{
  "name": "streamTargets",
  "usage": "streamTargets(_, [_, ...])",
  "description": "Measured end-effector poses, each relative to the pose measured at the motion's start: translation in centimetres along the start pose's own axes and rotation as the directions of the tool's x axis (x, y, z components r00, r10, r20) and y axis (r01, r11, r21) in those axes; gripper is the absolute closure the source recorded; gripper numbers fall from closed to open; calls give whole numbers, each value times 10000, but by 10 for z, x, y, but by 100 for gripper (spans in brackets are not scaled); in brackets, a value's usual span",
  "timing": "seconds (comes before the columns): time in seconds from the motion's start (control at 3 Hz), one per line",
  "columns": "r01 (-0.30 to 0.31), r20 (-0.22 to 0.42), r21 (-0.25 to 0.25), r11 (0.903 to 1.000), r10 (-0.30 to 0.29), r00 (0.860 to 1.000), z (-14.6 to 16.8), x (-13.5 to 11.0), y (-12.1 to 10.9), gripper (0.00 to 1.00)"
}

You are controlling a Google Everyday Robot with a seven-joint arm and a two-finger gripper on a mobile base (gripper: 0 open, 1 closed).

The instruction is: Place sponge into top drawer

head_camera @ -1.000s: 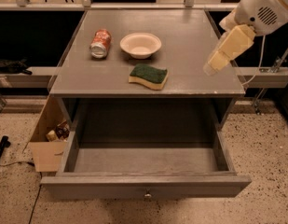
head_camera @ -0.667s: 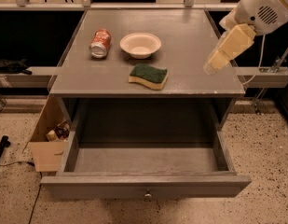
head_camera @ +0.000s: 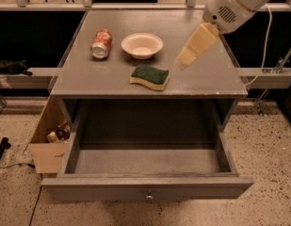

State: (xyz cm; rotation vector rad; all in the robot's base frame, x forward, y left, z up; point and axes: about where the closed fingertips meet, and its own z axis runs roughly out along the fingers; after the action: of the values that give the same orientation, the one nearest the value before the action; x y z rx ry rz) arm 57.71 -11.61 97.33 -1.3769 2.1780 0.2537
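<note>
While slanting down and left over the right part of the flat grey cabinet top [head_camera: 206, 81], sits apart from the sponge: cream wedge-shaped gripper [head_camera: 184, 60], mounted on rounded white arm housing [head_camera: 227, 11] coming in from far right. Jaw spread not readable from this angle. Tip just right of and slightly beyond small wavy-edged rectangular sponge [head_camera: 150, 76], near but not touching it.

Sponge lying flat, dark green scouring face up, yellow foam underneath, slightly skewed. Close to the near edge of the cabinet top, about centre. Not in the drawer yet.

Wide shallow grey top drawer [head_camera: 112, 187] pulled out toward the near side, below the cabinet top and nearer than sponge. Bare grey drawer floor showing. Flat front panel, small round metal knob [head_camera: 149, 197] at its centre.

Farther back on the top: shallow cream round bowl [head_camera: 135, 50], upright, just beyond sponge and apart from it. Left of bowl, red and silver drink can [head_camera: 101, 44] lying on its side, one end facing near, apart from bowl.

Left of cabinet, on speckled terrazzo floor [head_camera: 272, 140]: brown cardboard box [head_camera: 44, 157] with flaps up, right against cabinet side, small unclear items inside. White cable [head_camera: 266, 46] hanging at far right behind arm housing. Pale horizontal rail [head_camera: 265, 73] visible on both sides of cabinet at top height.
</note>
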Motion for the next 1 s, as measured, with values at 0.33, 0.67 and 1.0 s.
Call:
streamTargets(0.33, [-376, 647, 13, 9993, 375, 9972, 22, -29, -11, 0])
streamTargets(0.67, [-936, 1252, -139, 9955, 946, 9876, 54, -43, -26, 0])
streamTargets(1.0, [-1380, 1438, -238, 9901, 1400, 9797, 72, -38, -33, 0])
